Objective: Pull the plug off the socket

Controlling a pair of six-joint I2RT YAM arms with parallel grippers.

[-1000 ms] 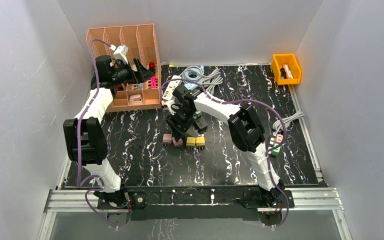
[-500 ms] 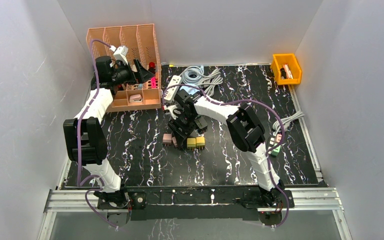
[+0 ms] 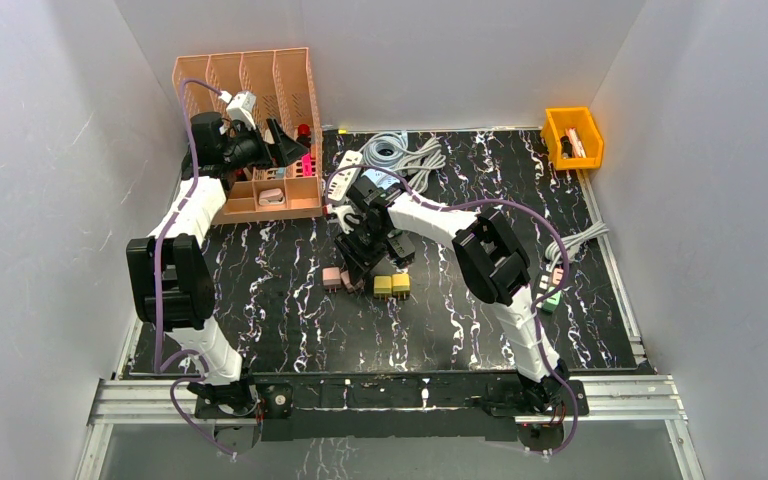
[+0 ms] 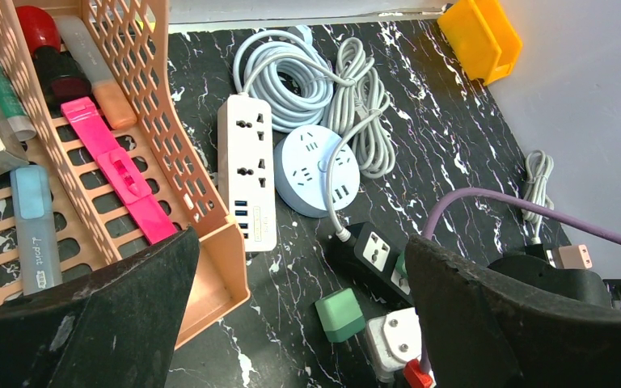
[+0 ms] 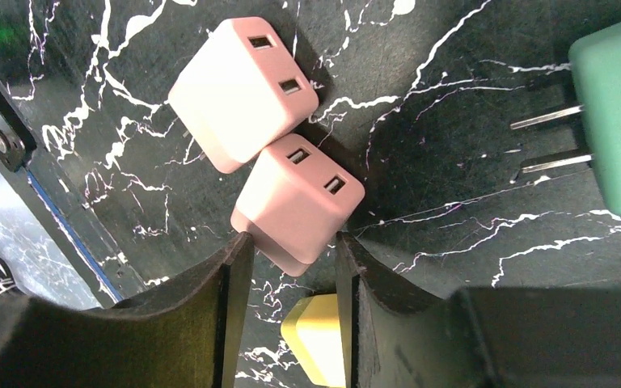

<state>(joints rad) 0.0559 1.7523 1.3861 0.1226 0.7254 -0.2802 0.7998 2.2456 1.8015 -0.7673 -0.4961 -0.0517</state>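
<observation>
My right gripper (image 3: pixel 357 267) is low over a row of loose plug cubes on the black mat. In the right wrist view its fingers (image 5: pixel 238 267) stand narrowly apart, with only the near corner of one pink cube (image 5: pixel 299 202) between the tips. A second pink cube (image 5: pixel 242 93) touches it, and a yellow cube (image 5: pixel 315 339) lies under the jaws. A green plug (image 5: pixel 614 121) lies to the right with bare prongs. The black power strip (image 4: pixel 372 255) has a green plug in it, partly hidden. My left gripper (image 4: pixel 299 323) is wide open and empty beside the orange organiser (image 3: pixel 260 90).
A white power strip (image 4: pixel 247 170), a round white socket (image 4: pixel 317 170) and coiled grey cables (image 4: pixel 291 69) lie at the back. A loose green cube (image 4: pixel 340 315) lies near the black strip. A yellow bin (image 3: pixel 572 135) stands at the back right.
My right gripper has stayed low over the pink cubes and hardly moved. The left arm has not moved.
</observation>
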